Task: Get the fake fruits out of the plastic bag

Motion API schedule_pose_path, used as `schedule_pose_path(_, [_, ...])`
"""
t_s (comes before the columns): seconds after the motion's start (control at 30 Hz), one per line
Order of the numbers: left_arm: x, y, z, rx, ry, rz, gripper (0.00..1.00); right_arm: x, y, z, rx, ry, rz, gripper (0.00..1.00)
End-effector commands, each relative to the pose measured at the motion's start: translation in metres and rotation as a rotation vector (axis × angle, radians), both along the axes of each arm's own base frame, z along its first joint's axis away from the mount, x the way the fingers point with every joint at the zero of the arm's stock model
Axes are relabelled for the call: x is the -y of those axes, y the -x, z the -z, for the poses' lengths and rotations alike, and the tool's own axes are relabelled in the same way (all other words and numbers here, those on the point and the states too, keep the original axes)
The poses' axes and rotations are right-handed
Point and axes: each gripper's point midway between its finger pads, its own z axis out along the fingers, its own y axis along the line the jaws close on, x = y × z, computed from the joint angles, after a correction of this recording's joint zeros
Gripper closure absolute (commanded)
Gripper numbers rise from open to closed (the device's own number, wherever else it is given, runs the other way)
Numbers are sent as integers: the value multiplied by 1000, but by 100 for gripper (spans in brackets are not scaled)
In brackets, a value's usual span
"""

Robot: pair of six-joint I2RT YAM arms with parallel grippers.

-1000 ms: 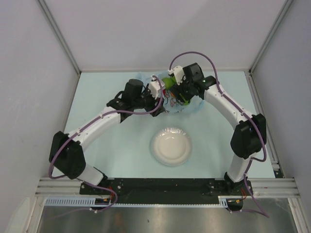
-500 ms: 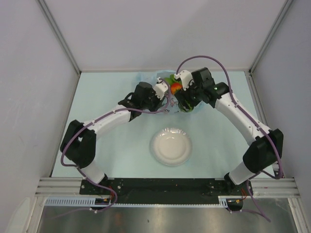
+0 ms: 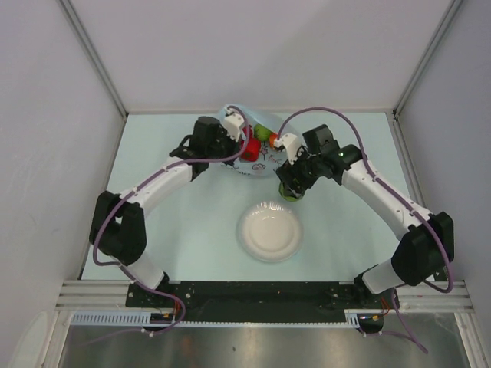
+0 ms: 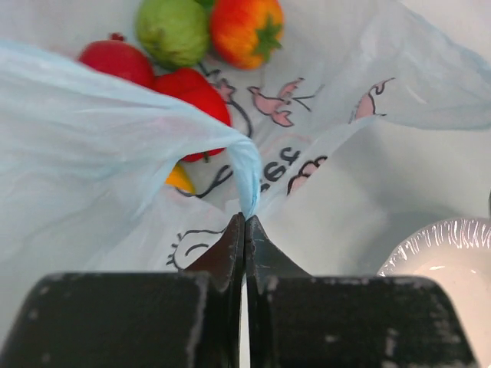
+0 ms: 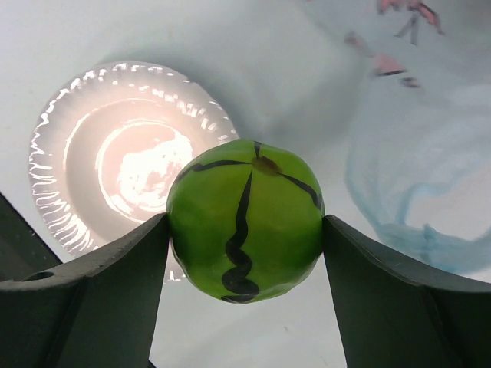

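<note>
**Left wrist view.** The left pincer (image 4: 244,221), at lower centre, has its jaws pressed fully together on a raised fold of the light-blue plastic bag (image 4: 100,169). Beyond the fold the bag's printed lower sheet lies open. On it, in the upper left of the frame, rest the fake fruits: a red fruit (image 4: 115,60), a plain green fruit (image 4: 173,29), an orange-red fruit (image 4: 245,29) and a second red fruit (image 4: 196,90). A yellow piece (image 4: 178,180) is half hidden under the film.

**Right wrist view.** The right pincer (image 5: 245,230) has its jaws set wide, clamped on either side of a striped green fruit (image 5: 245,218). This fruit is outside the bag. A white plate (image 5: 84,146) lies below it at the left of the frame, and the bag is at the upper right.

**Top view.** Both arms meet at centre frame over the pale worktop (image 3: 169,230), the bag just above the plate.
</note>
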Motion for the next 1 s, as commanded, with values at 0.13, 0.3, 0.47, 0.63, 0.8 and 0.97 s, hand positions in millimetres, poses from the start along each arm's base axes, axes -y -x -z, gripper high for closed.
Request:
schedule_pose_path(0.13, [-8,13,-57,13,168,4,100,-72,24,34,-43,-8,-230,65])
schedule_pose_path(0.3, [-7,16,-47,-26,220,-36,100,-87,31,58,-83,29,-290,65])
schedule_pose_path(0.47, [-12,19,-45,-20,207,-48,100,-99,44,70,-146,15,-331,63])
schedule_pose_path(0.63, [-16,26,-46,-7,211,-56,100,-103,57,74,-183,7,-371,61])
schedule_pose_path(0.8, [-14,32,-40,-37,229,-43,100,-107,68,83,-237,7,-391,60])
schedule_pose_path(0.97, [-12,35,-38,-53,242,-39,100,-116,74,93,-252,18,-399,59])
